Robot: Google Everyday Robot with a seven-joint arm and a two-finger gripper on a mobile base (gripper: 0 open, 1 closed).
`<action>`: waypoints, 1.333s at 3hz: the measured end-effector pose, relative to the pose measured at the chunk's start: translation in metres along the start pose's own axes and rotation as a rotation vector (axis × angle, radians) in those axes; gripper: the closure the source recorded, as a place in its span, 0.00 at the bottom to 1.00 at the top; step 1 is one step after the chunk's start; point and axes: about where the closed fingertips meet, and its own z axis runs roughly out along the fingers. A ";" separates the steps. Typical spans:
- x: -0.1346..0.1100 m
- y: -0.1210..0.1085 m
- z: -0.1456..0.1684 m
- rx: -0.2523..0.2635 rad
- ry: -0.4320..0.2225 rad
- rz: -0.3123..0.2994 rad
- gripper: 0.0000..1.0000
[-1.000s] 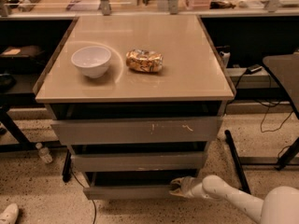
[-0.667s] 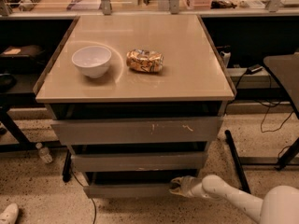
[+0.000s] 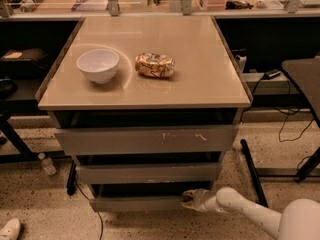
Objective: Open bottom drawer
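Observation:
The bottom drawer [image 3: 135, 203] is the slimmest grey front, lowest of three under the tan tabletop, near the floor. My gripper [image 3: 189, 199] sits at the drawer front's right end, at its upper edge, on the end of my white arm [image 3: 250, 215] that reaches in from the lower right. Above it are the mid-width drawer front [image 3: 145, 173] and the widest front with pale scratch marks [image 3: 145, 140]. A dark gap shows above the bottom drawer front.
A white bowl [image 3: 98, 65] and a crumpled snack bag [image 3: 155, 65] lie on the tabletop [image 3: 200, 79]. A black stand leg [image 3: 252, 171] is right of the cabinet. A small bottle [image 3: 47, 164] and a cable lie on the speckled floor at left.

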 end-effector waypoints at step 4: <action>0.027 0.023 -0.005 -0.058 -0.017 0.098 0.49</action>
